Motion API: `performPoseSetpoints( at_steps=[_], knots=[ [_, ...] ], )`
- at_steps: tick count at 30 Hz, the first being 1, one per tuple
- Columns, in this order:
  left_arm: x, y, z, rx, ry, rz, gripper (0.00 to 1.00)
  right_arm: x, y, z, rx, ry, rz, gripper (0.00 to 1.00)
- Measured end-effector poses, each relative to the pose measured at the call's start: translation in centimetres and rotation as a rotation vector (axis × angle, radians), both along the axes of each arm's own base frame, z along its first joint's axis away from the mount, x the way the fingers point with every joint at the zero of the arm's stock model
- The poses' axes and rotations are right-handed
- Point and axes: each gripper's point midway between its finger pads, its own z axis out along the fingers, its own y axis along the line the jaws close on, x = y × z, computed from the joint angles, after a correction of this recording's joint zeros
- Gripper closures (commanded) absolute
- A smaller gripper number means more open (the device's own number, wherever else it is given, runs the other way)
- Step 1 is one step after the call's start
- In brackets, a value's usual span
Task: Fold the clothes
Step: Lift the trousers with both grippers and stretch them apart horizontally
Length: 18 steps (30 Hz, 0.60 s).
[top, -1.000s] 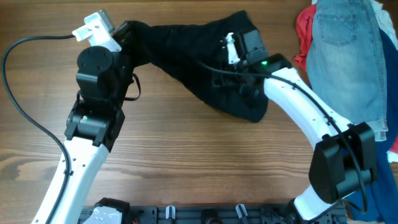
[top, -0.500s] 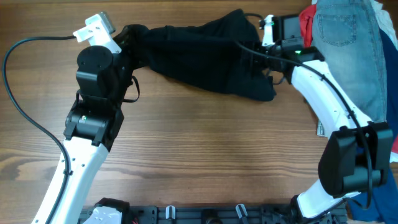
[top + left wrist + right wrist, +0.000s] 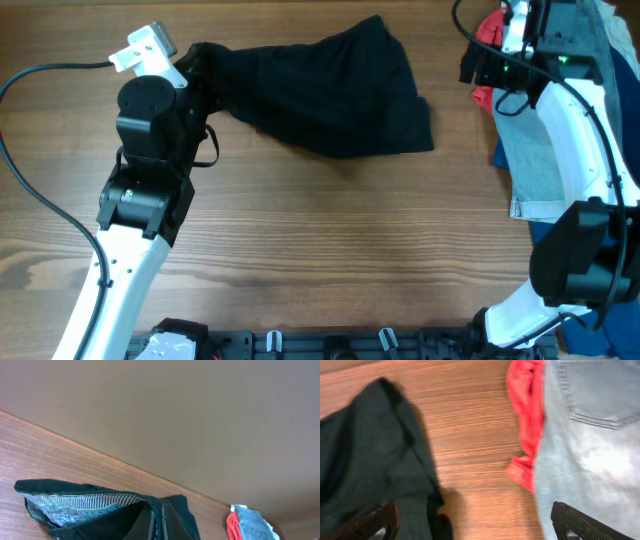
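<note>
The black garment [image 3: 320, 95] lies spread across the far middle of the table, its right edge flat on the wood. My left gripper [image 3: 192, 66] is shut on its left end and holds that end high above the table. In the left wrist view the garment [image 3: 165, 520] shows a striped inner lining at the bottom, pinched between my fingers [image 3: 159, 527]. My right gripper [image 3: 482, 78] is open and empty, just right of the garment. In the right wrist view its fingers [image 3: 477, 527] stand wide apart over bare wood, with the garment [image 3: 370, 455] at the left.
Light-blue denim shorts [image 3: 555, 90] and a red cloth [image 3: 490, 35] lie piled at the far right, right next to my right gripper; both show in the right wrist view, shorts [image 3: 592, 435] and red cloth [image 3: 527, 420]. A black cable [image 3: 40, 190] loops at the left.
My right gripper pulled the garment's right side out to the right, let go and moved on toward the red cloth. The garment now lies stretched out. The left arm barely moved.
</note>
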Motion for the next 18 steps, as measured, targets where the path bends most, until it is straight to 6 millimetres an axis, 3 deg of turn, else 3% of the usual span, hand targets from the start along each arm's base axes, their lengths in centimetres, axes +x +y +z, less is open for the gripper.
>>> performPoseSetpoints(
  at_steps=[1,5,8,11,14,18],
  knots=[
    [0.0,0.0,-0.1,0.001,0.004,0.001,0.96,-0.5,0.8,-0.1,0.028,0.024,0.022,0.01],
    [-0.2,0.1,-0.9,0.01,0.039,0.003,0.96,-6.0,5.9,-1.9,0.223,0.264,0.124,0.03],
    [-0.5,0.1,-1.7,0.017,0.072,0.002,0.96,-8.3,7.4,-3.0,0.267,0.361,0.14,0.05],
    [-0.5,0.1,-2.0,0.019,0.082,0.002,0.96,-8.7,8.0,-4.8,0.27,0.378,0.129,0.17],
    [-0.6,0.2,-2.0,0.019,0.083,0.002,0.96,-8.0,8.0,-6.4,0.273,0.342,0.114,0.19],
    [-0.6,0.2,-2.1,0.02,0.089,0.002,0.96,-8.4,8.1,-10.2,0.289,0.319,0.103,0.19]
  ],
)
